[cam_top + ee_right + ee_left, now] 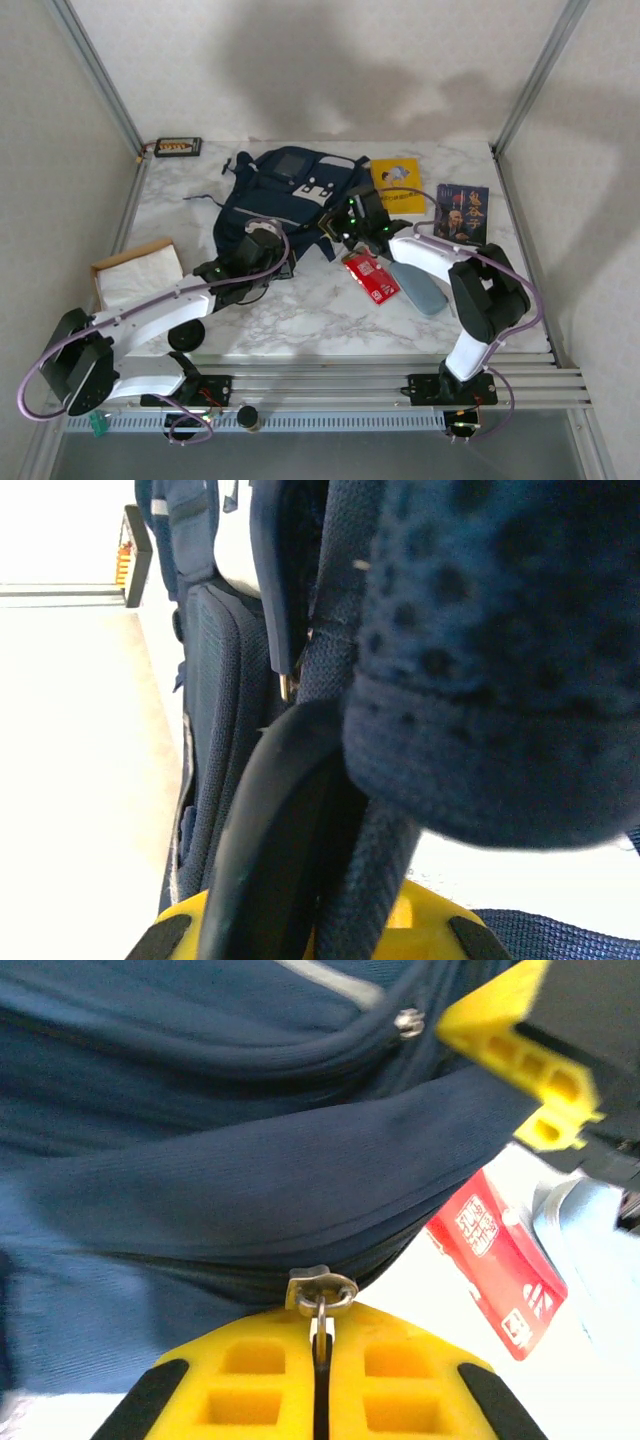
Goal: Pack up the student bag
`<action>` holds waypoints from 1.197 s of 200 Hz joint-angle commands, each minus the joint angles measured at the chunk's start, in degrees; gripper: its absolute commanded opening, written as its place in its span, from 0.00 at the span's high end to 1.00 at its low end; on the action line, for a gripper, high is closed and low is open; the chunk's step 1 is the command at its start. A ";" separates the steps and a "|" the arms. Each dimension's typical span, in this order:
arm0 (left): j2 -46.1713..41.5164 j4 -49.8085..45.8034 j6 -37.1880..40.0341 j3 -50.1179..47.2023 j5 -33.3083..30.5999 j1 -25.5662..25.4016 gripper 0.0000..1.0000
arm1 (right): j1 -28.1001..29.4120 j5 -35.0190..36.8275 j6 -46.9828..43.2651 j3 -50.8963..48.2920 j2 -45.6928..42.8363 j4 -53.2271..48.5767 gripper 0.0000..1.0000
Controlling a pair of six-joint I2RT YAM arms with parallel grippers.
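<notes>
on the marble table (300,320), toward the middle of its far edge, finds the student bag (285,195) slumped flat, long axis running far to near. meets it from both sides, neither arm the nearer. with the right gripper (340,225), clamps shut on a dark strap (335,630) at the bag's right side. with the left gripper (320,1365), pinches shut on the zipper pull (321,1295) at its near-left side. seems to call for dragging that pull along the zip, away from the braced strap.
</notes>
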 commanded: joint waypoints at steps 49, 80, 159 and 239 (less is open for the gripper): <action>-5.97 -3.38 2.59 -5.26 2.35 3.13 1.00 | -14.98 -3.58 -18.56 11.52 2.48 -10.21 0.95; -2.27 3.59 3.36 -2.55 6.26 3.07 1.00 | -10.50 -3.59 -20.21 12.84 1.25 -14.94 0.60; 1.94 8.76 3.11 -0.93 8.76 2.26 1.00 | -2.40 -2.41 -9.18 2.35 -7.91 -9.83 0.30; 1.06 8.92 3.30 -0.76 8.23 2.17 1.00 | 5.49 1.00 -0.73 -4.63 -9.73 -6.12 0.29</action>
